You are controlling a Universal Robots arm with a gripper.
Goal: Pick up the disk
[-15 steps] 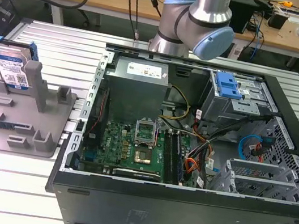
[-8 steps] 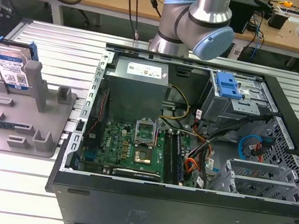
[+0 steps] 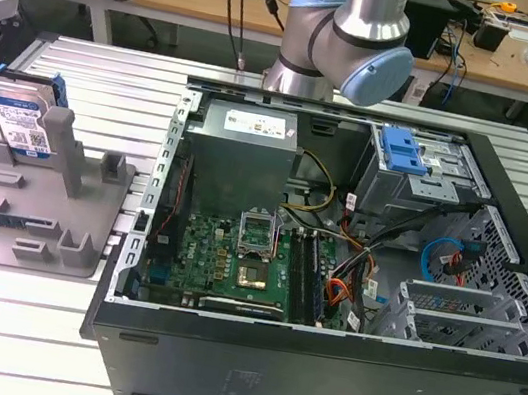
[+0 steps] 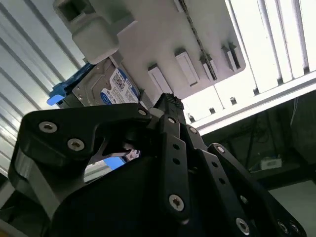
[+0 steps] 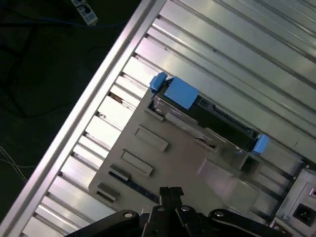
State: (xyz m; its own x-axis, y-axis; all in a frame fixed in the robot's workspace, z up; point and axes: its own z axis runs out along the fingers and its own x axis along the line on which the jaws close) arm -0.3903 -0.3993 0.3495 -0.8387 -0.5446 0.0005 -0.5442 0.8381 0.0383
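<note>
since the disk (image 3: 21,124) stands on edge in the grey tray (image 3: 45,232), at the exterior view's left of the worktop (image 3: 109,91), it looks stiff, fairly heavy and smooth. gripping across its flat metal faces seems safest. the hand (image 5: 171,191) hovers apart from it, pressed together and empty.

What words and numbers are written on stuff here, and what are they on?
On the disk, standing in the grey tray: a blue-and-white printed label, too small to read.
On the power supply box: a white sticker, too small to read.
Nothing else here has writing that can be read.
</note>
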